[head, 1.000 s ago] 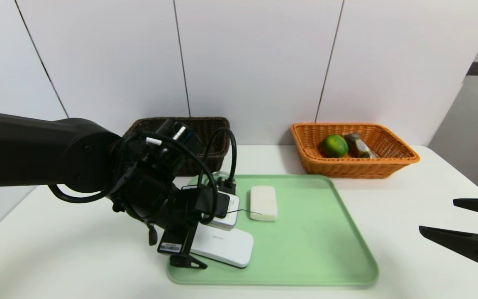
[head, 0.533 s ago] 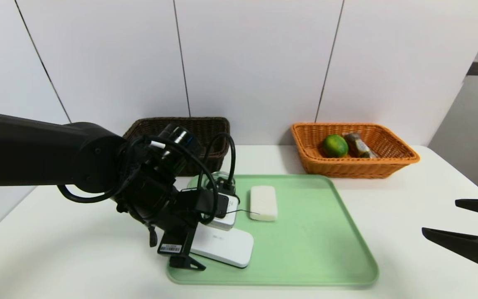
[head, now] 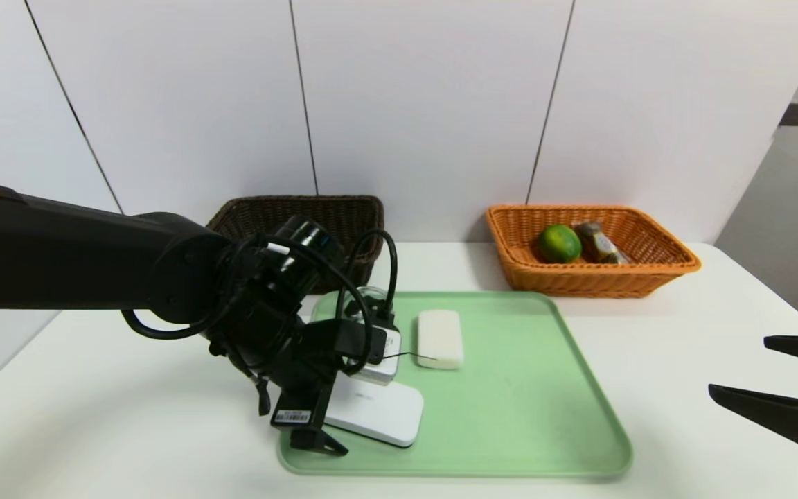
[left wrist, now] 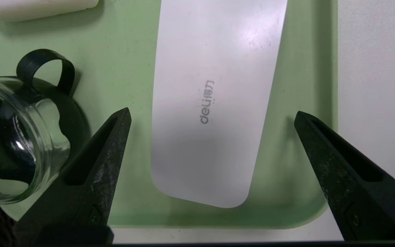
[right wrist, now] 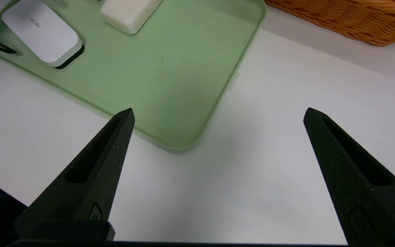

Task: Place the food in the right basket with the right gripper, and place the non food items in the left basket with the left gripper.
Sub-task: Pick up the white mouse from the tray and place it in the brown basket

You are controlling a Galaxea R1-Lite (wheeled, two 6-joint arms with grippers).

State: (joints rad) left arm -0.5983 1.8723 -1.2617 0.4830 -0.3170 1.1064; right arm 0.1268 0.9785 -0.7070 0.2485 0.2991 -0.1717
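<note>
Glass cup [left wrist: 51,127] beside left end effector [left wrist: 212,110]

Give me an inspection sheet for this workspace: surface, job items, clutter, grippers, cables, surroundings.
Surface: white table, green tray on it.
Job items, tray: white case, white bar, glass cup.
Job items, right basket: lime, wrapped pack.
Left basket: partly hidden by the left arm.
Clutter: nothing seen.
Left gripper: open, over the tray, fingers on either side of the case.
Right gripper: open, idle right of the tray.
Cables: black, looped along the left arm.
Surroundings: white panels behind.
</note>
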